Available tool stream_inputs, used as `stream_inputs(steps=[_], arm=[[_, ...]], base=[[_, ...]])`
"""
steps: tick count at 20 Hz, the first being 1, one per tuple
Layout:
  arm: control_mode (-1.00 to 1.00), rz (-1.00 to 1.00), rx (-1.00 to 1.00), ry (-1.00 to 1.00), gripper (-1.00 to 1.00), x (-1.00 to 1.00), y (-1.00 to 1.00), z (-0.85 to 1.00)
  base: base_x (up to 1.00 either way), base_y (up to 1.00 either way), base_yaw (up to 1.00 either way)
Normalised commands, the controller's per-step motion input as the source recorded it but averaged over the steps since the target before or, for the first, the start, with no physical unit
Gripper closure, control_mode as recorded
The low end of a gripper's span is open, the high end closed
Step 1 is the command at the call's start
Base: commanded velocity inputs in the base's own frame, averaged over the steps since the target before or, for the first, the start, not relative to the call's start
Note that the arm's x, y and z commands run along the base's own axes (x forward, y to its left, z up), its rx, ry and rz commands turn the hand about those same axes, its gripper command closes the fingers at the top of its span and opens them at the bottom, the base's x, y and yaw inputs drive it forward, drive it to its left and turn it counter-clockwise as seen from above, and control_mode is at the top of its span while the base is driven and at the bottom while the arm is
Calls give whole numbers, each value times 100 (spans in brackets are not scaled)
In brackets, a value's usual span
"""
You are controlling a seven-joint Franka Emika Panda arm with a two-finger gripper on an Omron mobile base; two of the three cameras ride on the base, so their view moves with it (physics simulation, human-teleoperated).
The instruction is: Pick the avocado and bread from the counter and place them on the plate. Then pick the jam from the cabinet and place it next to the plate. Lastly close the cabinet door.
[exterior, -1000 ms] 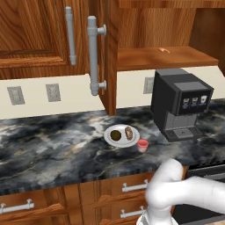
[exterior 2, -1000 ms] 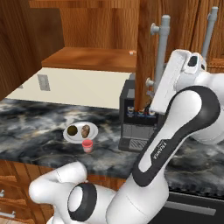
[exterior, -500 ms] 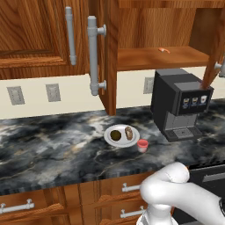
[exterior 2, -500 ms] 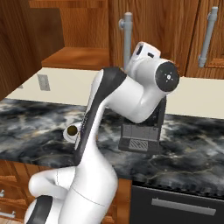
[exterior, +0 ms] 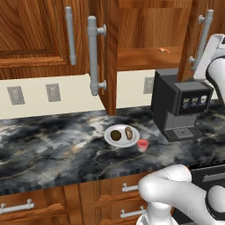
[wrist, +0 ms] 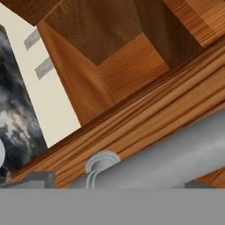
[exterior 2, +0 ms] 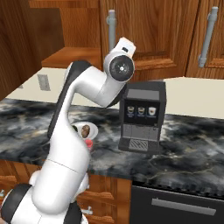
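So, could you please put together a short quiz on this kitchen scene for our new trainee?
1. True or false: the avocado and the bread both lie on the plate.
2. In a word, how does the cupboard door above the plate stand?
3. Where is the jam jar? A: on the plate. B: on the counter, beside the plate. C: on top of the bread.

Key: 1 true; 2 open; 3 B.
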Motion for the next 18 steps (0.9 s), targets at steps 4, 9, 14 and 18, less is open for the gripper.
stream_inputs(steps=[4, 9, 14, 18], arm=[[-100, 0, 11, 11, -100, 100, -33, -1], [-100, 11, 20, 7, -100, 100, -47, 0], [-100, 19, 16, 3, -100, 99, -46, -2], [-100, 15, 1, 2, -100, 90, -18, -19]], base=[[0, 0, 0], [0, 0, 0], [0, 0, 0], [0, 0, 0]])
